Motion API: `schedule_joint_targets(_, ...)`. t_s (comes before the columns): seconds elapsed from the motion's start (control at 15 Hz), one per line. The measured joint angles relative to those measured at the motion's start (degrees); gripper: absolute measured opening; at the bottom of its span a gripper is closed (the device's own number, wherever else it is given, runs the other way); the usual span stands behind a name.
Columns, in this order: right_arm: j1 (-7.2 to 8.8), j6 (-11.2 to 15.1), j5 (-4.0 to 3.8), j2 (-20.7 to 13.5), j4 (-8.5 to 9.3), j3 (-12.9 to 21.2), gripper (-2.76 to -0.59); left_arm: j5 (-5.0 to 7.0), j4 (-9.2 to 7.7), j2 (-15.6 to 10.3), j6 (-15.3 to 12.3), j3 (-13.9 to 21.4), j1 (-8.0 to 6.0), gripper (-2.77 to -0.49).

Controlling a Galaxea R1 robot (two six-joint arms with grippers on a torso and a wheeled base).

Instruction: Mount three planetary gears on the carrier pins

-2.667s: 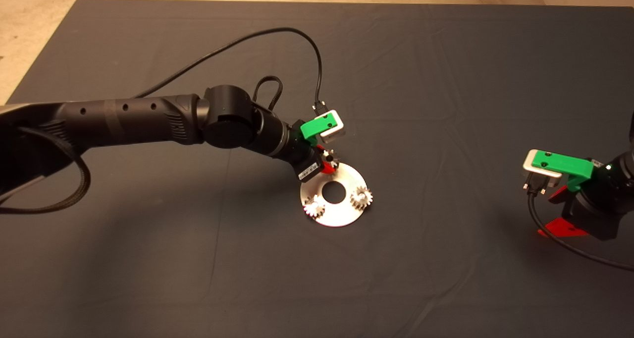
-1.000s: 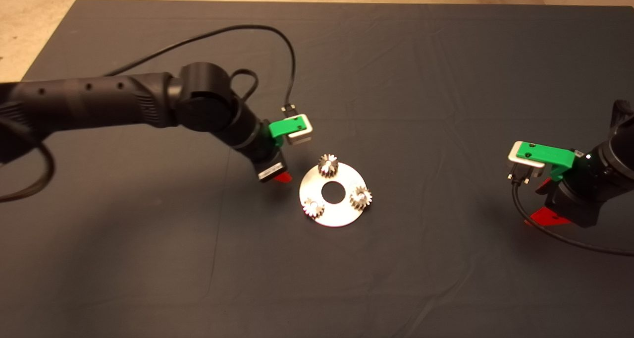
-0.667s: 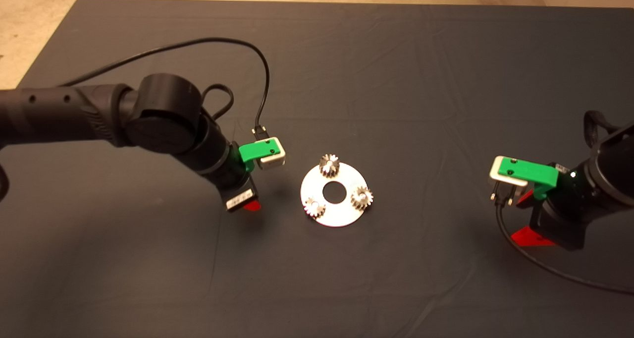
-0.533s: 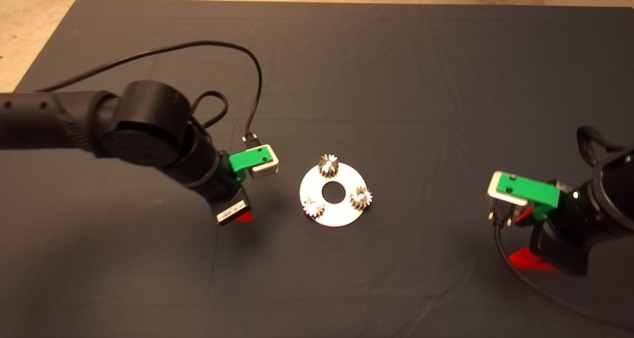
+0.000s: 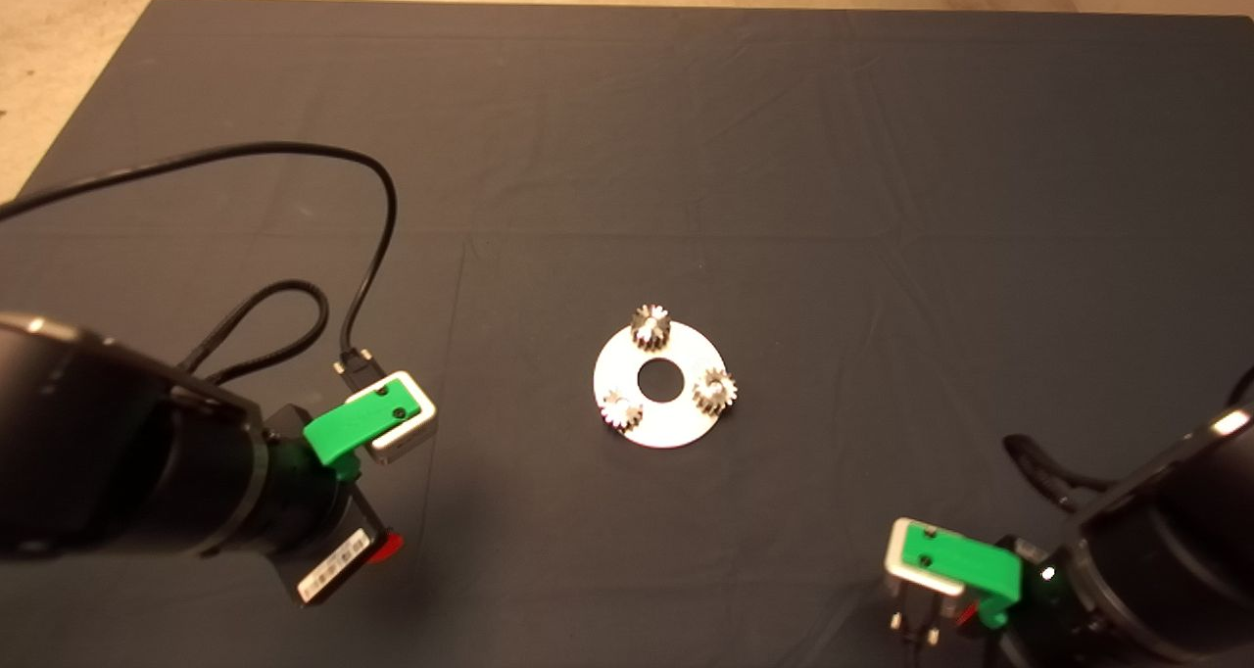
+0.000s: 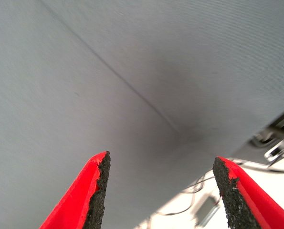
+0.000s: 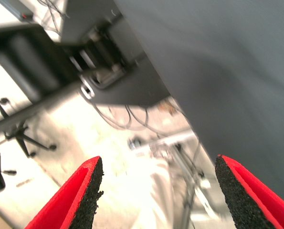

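A flat round silver disc (image 5: 676, 428) with a central hole lies at the middle of the dark mat (image 5: 784, 159). Three small silvery gears sit on its pins: one at the far side (image 5: 650, 326), one at the near left (image 5: 621, 410), one at the right (image 5: 715, 390). The pins are hidden under the gears. My left gripper (image 6: 156, 191) is open and empty at the mat's near left, well away from the disc. My right gripper (image 7: 156, 191) is open and empty at the near right edge, past the mat's border.
A black cable (image 5: 294, 159) loops over the mat from the left arm (image 5: 118, 472). The right wrist view shows the floor with table legs (image 7: 103, 71) and cables (image 7: 170, 143) beyond the mat's edge. Bare floor (image 5: 59, 61) lies beyond the mat's far left.
The left gripper let go of the third gear on the far pin and drew back to the near left. The right arm also drew back toward the near right corner.
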Motion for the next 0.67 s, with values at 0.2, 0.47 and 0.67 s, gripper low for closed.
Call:
schedule_joint_targets(0.2,-4.11,5.63,0.07,10.09,-3.88,0.00,-1.62,0.02,1.81,-0.22,-3.70,2.56,2.71,-1.80)
schedule_joint_targets(0.47,-4.39,7.27,-0.40,11.03,-5.36,0.00,-1.62,0.13,3.91,-0.01,-7.46,3.54,6.01,-1.80)
schedule_joint_targets(0.67,-1.24,7.26,-0.24,10.02,-5.42,0.22,-1.62,0.15,5.04,1.20,-9.23,3.70,6.86,-1.80)
